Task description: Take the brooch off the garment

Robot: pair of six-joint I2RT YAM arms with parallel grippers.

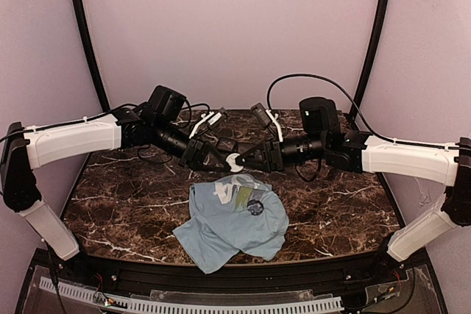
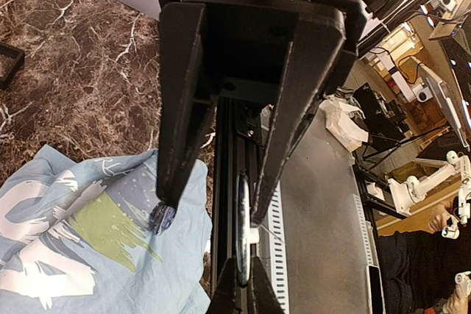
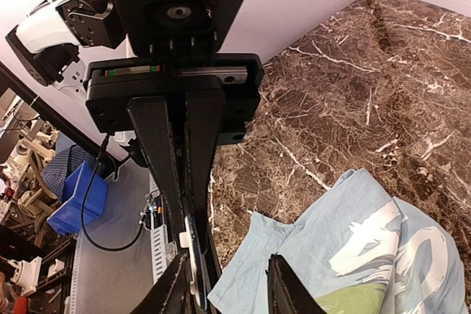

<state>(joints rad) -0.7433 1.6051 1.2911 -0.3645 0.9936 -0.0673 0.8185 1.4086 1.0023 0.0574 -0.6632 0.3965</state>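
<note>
A light blue printed shirt (image 1: 221, 229) lies crumpled on the marble table (image 1: 125, 196). Above it the two arms meet tip to tip. My right gripper is shut on the rim of the brooch (image 2: 243, 211), a dark disc seen edge-on with a white clasp on its back (image 1: 234, 161). My left gripper stands open around the same disc, which sits close against one of its fingers (image 3: 176, 281). Another dark round badge (image 1: 255, 207) rests on the shirt's print below.
A small square black tray (image 2: 7, 60) sits on the marble behind the shirt. Loose cables (image 1: 213, 119) lie at the back of the table. A black rail (image 1: 235, 273) runs along the near edge, and dark poles rise at both back corners.
</note>
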